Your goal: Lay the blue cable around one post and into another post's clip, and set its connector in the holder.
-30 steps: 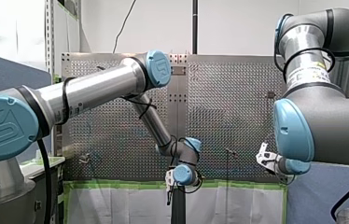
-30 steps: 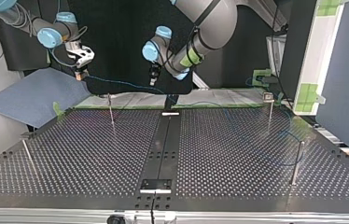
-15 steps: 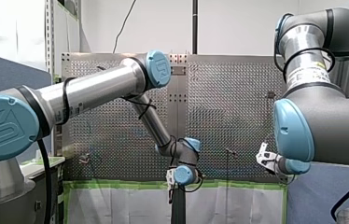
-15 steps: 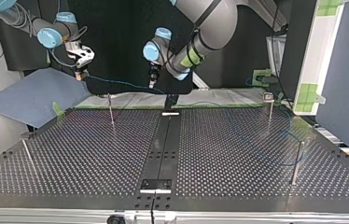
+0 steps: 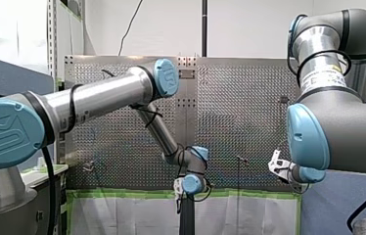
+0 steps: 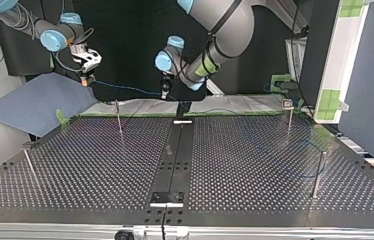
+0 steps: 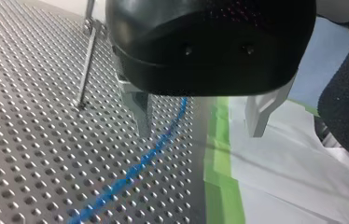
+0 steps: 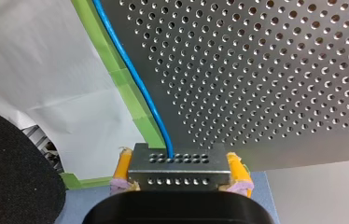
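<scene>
Silver tubes and pale-blue joint caps on my left arm (image 5: 98, 95), with a black cable banded along it and a logo embossed on the big shoulder cap. My right arm (image 5: 337, 132) shows grey housings, a blue cap and a white label marked in yellow. On my left end effector (image 7: 199, 133) there's a glossy black shell, two small screw holes and bare metal fingers (image 7: 256, 116). My right end effector (image 8: 178, 172) has a black body and yellow pads (image 8: 122, 165).

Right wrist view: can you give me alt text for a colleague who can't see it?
My right gripper, with yellow pads, is shut on a perforated metal connector. A blue cable leaves the connector and runs ahead along the green tape at the edge of the perforated table. White sheeting lies beyond the tape.
</scene>
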Robot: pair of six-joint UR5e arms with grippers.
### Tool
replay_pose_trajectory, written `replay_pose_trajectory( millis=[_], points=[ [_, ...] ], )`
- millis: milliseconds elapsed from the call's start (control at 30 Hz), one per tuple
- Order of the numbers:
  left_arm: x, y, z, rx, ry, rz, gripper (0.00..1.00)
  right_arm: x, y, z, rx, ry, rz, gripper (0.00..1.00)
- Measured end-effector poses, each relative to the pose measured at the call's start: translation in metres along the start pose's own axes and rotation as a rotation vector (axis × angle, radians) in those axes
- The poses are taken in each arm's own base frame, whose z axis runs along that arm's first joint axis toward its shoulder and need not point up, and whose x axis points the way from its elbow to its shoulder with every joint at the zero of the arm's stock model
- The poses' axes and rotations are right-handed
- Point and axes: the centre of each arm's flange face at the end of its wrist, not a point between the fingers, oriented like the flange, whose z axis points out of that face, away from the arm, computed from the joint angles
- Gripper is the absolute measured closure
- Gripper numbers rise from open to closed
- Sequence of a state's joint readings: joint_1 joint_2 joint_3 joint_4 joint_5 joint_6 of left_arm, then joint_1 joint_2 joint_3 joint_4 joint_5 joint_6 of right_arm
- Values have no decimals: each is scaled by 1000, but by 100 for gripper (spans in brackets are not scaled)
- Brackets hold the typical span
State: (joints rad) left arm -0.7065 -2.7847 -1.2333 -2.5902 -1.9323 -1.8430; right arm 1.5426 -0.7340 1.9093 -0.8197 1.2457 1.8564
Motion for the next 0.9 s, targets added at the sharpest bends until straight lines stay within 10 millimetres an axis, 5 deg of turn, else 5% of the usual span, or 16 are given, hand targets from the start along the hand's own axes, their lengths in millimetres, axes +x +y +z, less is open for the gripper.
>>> replay_pose_trajectory(
  millis=[433,500,567,600,667,700,767,900],
  points=[
    [1,11,19,-40,2,-24,0,0,0,0,0,-1,0,100],
    [1,12,20,-45,3,-24,6,0,0,0,0,-1,0,100],
    [1,13,19,-49,6,-19,42,0,0,0,0,1,0,100],
    [1,13,19,-50,7,-14,42,0,0,0,0,1,0,100],
    [1,13,19,-51,8,2,71,0,0,0,0,1,0,100],
    [1,12,18,-53,8,10,71,0,0,0,0,1,0,100],
    [1,12,18,-61,4,33,99,0,0,0,0,1,0,100],
    [1,13,17,-79,0,64,99,0,0,0,0,1,0,100]
  ],
)
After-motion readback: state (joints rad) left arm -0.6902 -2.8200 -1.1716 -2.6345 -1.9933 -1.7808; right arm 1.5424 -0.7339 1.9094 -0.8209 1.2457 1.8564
